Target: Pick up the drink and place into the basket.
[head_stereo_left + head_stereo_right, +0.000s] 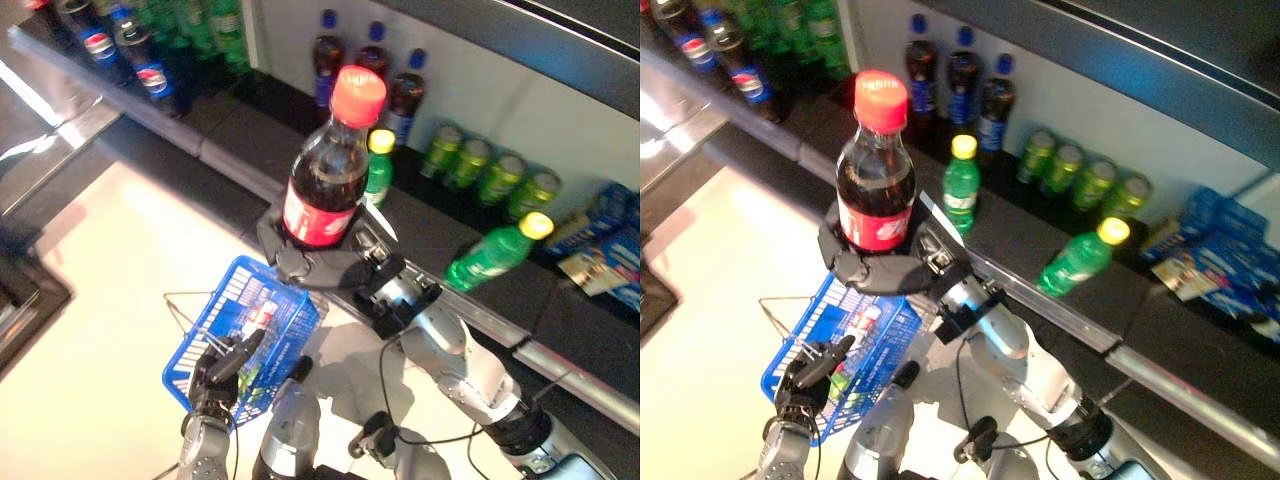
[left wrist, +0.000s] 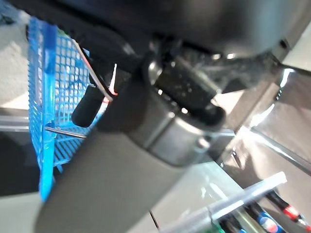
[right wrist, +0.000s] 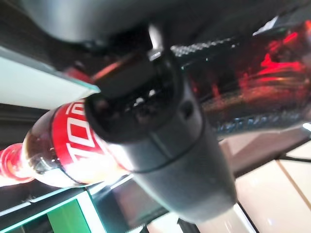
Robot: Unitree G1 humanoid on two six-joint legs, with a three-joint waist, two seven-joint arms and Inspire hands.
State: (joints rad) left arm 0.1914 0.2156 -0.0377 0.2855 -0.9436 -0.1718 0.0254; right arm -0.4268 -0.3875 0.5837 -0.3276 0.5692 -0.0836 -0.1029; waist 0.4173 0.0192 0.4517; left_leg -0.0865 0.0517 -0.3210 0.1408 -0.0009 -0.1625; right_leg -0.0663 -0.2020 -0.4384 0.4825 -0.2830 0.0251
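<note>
A cola bottle point(image 1: 325, 180) with a red cap and red label stands upright in my right hand point(image 1: 320, 262), whose fingers are curled round its lower body. It is lifted off the shelf, just above the far edge of the blue wire basket point(image 1: 215, 320). The right wrist view shows the same bottle point(image 3: 63, 150) past the thumb. My left hand point(image 1: 215, 375) grips the basket at its near side, fingers curled on the wire handle, and the basket point(image 2: 48, 97) hangs beside that hand in the left wrist view. A small red-and-white item point(image 1: 262, 318) lies inside the basket.
A dark shelf point(image 1: 240, 130) runs across behind the basket. On it are dark bottles with blue caps point(image 1: 372, 60), two upright green bottles, green cans point(image 1: 485, 170) and blue packets point(image 1: 610, 245). Pale floor lies to the left.
</note>
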